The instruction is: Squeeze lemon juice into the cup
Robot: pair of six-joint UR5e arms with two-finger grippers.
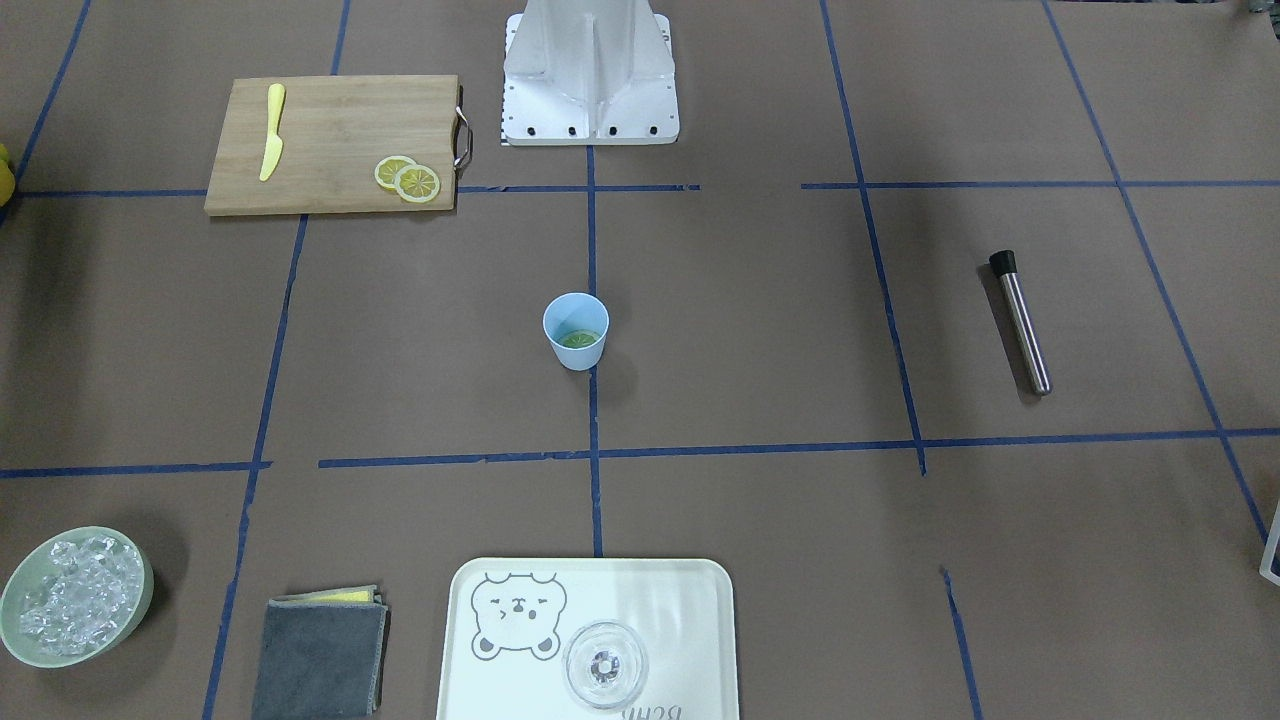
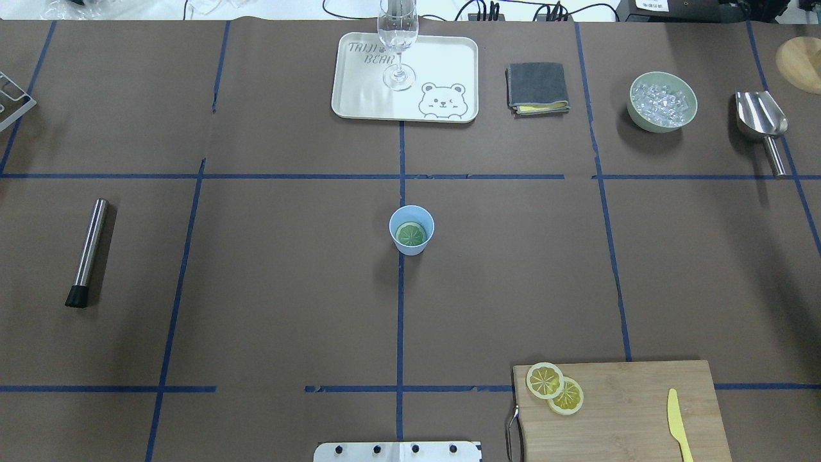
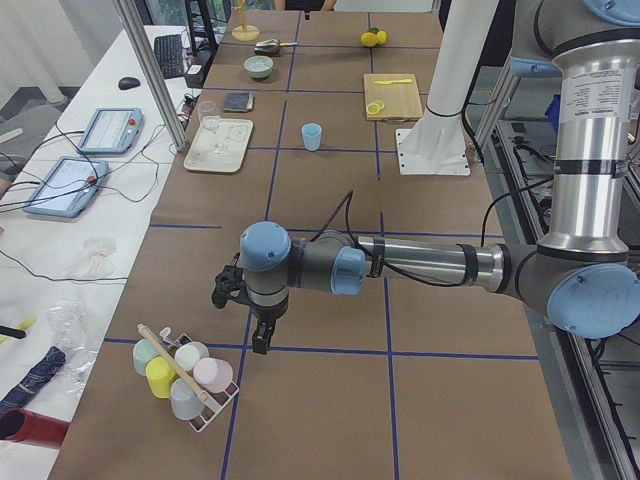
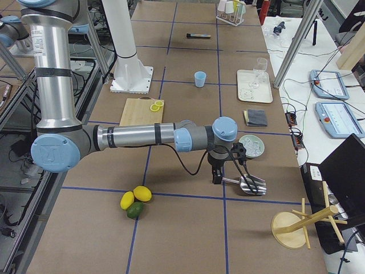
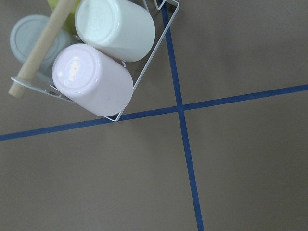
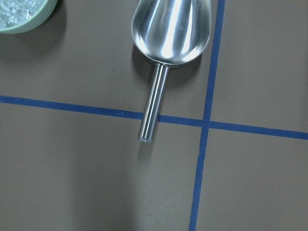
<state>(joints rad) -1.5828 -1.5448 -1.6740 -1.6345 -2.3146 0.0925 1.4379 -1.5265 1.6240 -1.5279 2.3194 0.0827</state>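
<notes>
Thin round lemon slice [image 2: 410,234] lay inside the small light-blue tapered cup [image 2: 414,249].
The left gripper [image 3: 258,335] and right gripper [image 4: 215,177] hung well away; their fingers were spread wide open.

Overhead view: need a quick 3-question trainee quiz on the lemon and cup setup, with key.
1. True or false: the cup already has a lemon slice inside it.
2. How many loose slices lie on the cutting board? A) one B) two C) four
3. Fill in: the glass stands on the ____.
Key: 1 true; 2 B; 3 tray.
</notes>
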